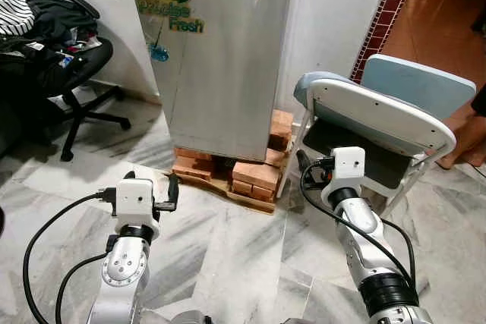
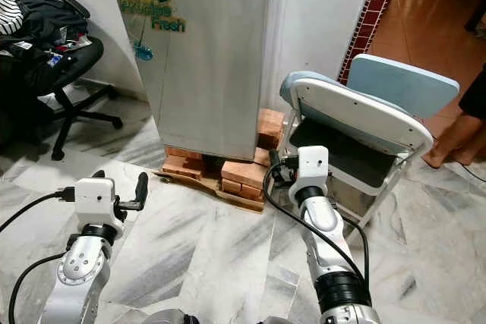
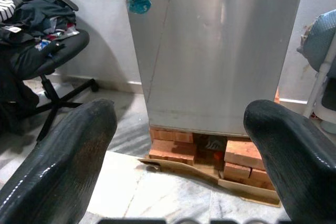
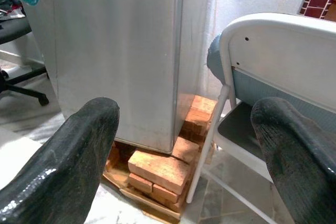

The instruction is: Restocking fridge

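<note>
The tall silver metal fridge (image 1: 220, 58) runs off the top edge, and a person's bare foot (image 2: 448, 146) is cut by the right edge.

The two eye views look forward and down from the head, side by side, onto the marble floor (image 1: 228, 256) and the closed fridge (image 1: 220, 66) on its bricks (image 1: 254, 176), with the office chair (image 1: 72, 73) to the left and the folding chair (image 1: 380, 123) to the right. Each wrist view looks low along its own fingers (image 3: 58, 166) at the fridge's foot; the left shares the office chair, the right shares the folding chair (image 4: 283, 72).
</note>
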Robot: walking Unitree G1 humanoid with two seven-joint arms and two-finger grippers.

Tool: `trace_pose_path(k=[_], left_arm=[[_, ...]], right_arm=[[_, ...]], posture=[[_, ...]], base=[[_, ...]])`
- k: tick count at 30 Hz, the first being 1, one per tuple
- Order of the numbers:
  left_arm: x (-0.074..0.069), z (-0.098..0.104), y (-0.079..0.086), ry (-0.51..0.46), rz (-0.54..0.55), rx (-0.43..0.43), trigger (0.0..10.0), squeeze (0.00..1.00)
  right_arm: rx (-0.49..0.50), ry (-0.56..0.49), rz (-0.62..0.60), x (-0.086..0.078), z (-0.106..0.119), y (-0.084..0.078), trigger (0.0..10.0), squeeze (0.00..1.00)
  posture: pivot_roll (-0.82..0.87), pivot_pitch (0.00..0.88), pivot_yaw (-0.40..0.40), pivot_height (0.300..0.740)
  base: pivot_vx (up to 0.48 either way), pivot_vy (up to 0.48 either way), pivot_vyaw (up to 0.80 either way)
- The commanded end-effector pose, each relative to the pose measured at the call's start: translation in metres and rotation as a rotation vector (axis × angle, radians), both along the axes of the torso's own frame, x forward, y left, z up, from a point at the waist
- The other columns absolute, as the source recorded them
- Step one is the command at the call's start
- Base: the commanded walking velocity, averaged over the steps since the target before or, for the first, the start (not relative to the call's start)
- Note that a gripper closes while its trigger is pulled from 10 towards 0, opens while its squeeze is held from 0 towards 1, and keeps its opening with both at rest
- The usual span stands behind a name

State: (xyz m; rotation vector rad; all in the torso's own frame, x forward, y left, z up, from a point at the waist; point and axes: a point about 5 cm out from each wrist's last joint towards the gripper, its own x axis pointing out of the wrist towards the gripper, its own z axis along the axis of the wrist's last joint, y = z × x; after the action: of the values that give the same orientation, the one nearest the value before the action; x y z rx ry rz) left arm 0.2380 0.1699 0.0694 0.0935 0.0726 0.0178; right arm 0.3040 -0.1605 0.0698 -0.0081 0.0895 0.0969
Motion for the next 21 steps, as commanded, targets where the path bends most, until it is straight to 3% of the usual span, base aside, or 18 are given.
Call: trace_pose_path(k=[1,21], left_arm=[[0.0004,-0.0001,0.0035,0.001,0.001,0.013,10.0,0.00],[0.0053,-0.0011,0.0046,0.016,0.023,-0.011,10.0,0.00]], right_arm=[[0.008,-0.010,-0.005,0.0025,0.0025,0.0005,10.0,0.00],[-0.018,-0.033,0.009,0.0066,0.0049,0.0030,10.0,0.00]], posture=[[0.00,0.000,0.000,0.740],[-0.02,0.017,0.024,0.740]], base=[[0.000,0.000,0.00],[0.000,0.000,0.00]])
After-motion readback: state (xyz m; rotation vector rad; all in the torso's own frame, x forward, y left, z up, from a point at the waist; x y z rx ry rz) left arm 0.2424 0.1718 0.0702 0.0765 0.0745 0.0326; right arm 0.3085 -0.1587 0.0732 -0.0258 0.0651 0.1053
